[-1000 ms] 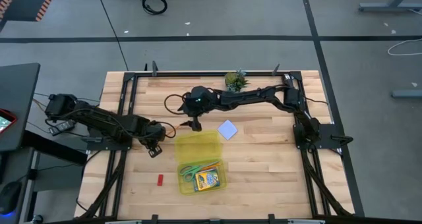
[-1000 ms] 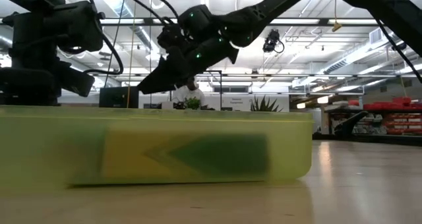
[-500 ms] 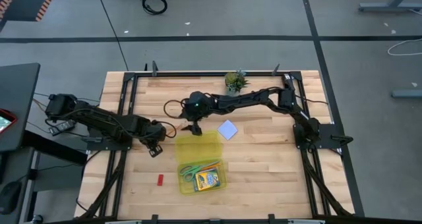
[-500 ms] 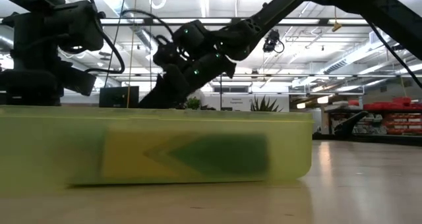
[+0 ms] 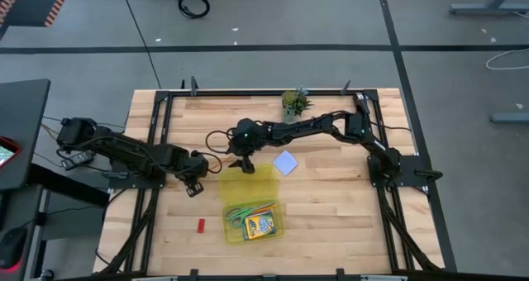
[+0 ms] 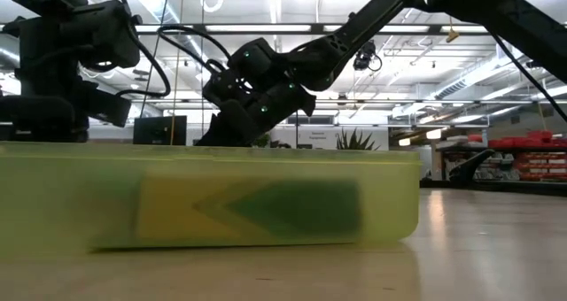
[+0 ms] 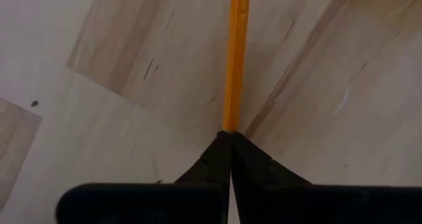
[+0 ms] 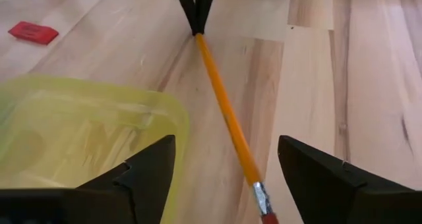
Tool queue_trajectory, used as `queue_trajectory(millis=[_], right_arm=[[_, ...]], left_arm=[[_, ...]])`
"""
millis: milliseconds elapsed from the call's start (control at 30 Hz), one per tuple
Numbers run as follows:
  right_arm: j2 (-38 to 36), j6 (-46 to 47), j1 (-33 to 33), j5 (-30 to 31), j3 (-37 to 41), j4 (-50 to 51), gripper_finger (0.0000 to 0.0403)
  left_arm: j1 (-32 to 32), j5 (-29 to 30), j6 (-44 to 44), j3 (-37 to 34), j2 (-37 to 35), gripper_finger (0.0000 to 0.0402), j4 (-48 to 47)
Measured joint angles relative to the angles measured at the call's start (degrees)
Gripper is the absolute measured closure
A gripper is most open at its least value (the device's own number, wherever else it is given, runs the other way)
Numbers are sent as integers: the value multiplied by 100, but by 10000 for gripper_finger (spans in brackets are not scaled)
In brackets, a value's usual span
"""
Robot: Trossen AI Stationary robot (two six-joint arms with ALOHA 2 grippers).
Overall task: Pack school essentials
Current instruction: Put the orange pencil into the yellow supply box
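Observation:
My left gripper [image 7: 229, 137] is shut on a thin orange pencil [image 7: 236, 53] left of the translucent yellow case [image 5: 248, 183]. My right gripper [image 8: 227, 184] is open and low over the table at the case's far edge. Its fingers stand on either side of the pencil's eraser end [image 8: 262, 203] without touching it. The case holds green-handled scissors [image 5: 240, 213] and the crayon box [image 5: 260, 225]. The pale blue note pad [image 5: 285, 162] lies flat to the right of my right gripper [image 5: 244, 161]. The red eraser block [image 5: 200, 225] lies near the case's left side. My left gripper pinches the pencil's pointed end [image 7: 229, 124] between the free ends of its two fingers. The fingers point almost straight down from above, across the pencil. The pencil [image 8: 224, 105] runs straight out from them toward my right gripper, low over the wood.
A small potted plant [image 5: 293, 102] stands at the table's far edge. The black frame rails [image 5: 157, 132] run along the table's sides. In the low view the case's wall [image 6: 213, 199] fills the foreground. Bare wood lies right of the case.
My right gripper has come down and moved toward the near edge, from above the table to low beside the case's far edge, with its open fingers around the pencil's eraser end. The left gripper and the pencil have stayed where they were.

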State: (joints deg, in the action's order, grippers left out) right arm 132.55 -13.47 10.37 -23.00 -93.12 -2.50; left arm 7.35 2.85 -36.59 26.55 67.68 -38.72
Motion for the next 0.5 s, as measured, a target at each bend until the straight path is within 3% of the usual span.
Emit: queue_trajectory(millis=[500], right_arm=[[0, -522, 0, 567, 0, 411, 203]], left_arm=[[0, 79, 41, 2, -2, 390, 0]])
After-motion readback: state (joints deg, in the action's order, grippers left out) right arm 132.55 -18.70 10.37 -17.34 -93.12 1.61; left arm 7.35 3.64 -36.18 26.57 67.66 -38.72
